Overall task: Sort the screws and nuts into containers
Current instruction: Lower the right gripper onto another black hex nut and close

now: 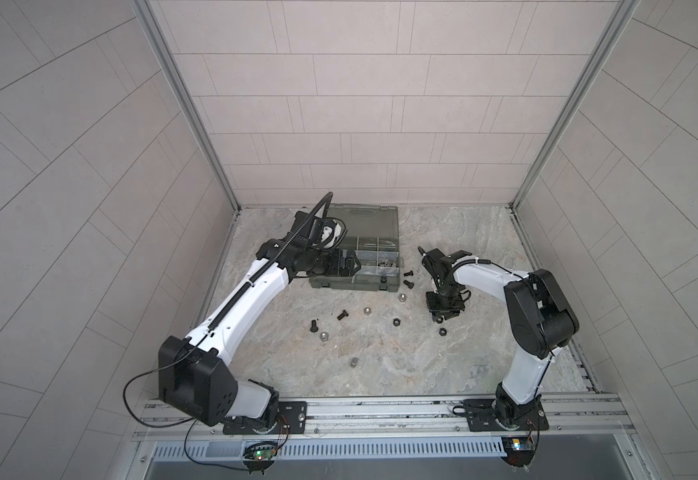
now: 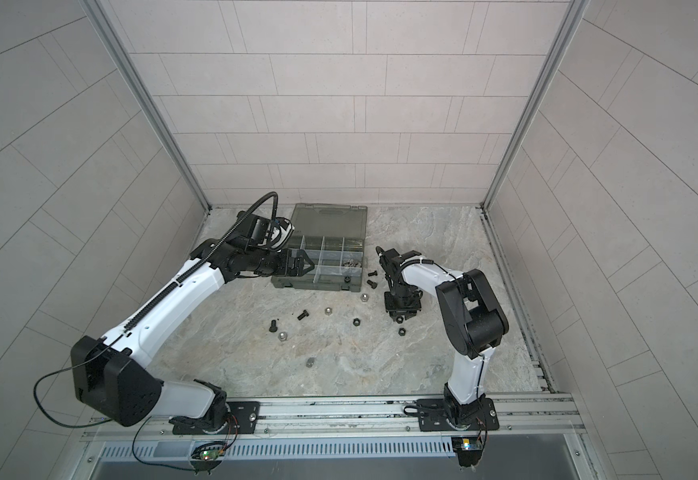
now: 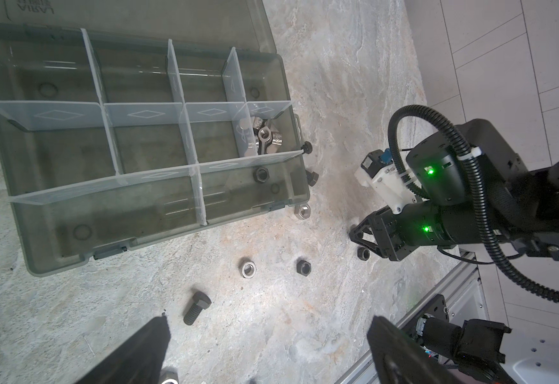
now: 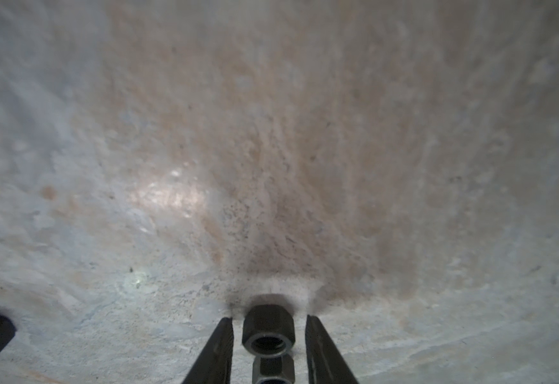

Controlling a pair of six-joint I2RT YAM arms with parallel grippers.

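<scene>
**Right gripper astride a black nut, not yet clamped**

A black nut [image 4: 268, 327] lies flat on the table [image 4: 271, 149], bore up, at the bottom centre of the right wrist view. I judge it to be small, rigid steel. It should be light for the arm but hard and smooth, so it could skid or spin out if pinched on its corners. I would take it across two opposite flats, low down near the table. Directly below it, at the frame's edge, is a second dark hex shape. I cannot tell whether that is another nut or whether it touches the first.

The right gripper [image 4: 269, 318] stands over the nut with its jaws apart, one on each side. A sliver of table shows between each jaw and the nut, so nothing is clamped.

In both top views this spot is right of centre, below and to the right of the case [image 1: 351, 286], which lies open at mid-frame. In the left wrist view, silver nuts [image 3: 265, 136] are heaped in one cell [image 3: 279, 146] at the case's right edge. More screws [image 1: 342, 314] and nuts [image 1: 396, 322] lie scattered on the table below the case in a top view.

The left gripper [image 3: 270, 320] hangs at the case's left end in both top views, jaws wide apart and empty.
</scene>
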